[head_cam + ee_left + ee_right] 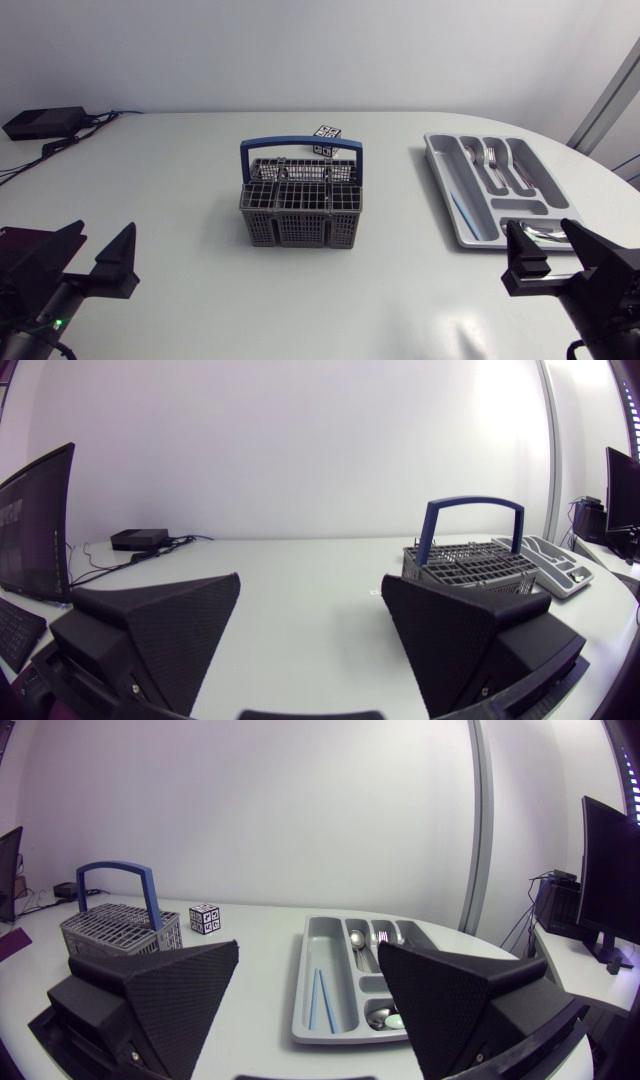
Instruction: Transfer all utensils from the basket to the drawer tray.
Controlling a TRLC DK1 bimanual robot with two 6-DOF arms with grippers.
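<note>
— What's closest to you?
— Your left gripper (104, 235), at the table's near left corner, fingers spread wide with nothing between them.
— And the basket (300, 228)?
— Mid-table: grey mesh walls, a grid top, an upright blue handle (300, 146). A black-and-white patterned cube (327, 138) sits just behind it.
— The tray (440, 180)?
— Grey, by the right edge. You'll see cutlery (490, 160) in its far compartments and thin blue sticks (458, 208) in the long compartment on the basket's side.
— Your right gripper (541, 228)?
— Near right corner, fingers apart, holding nothing.
</note>
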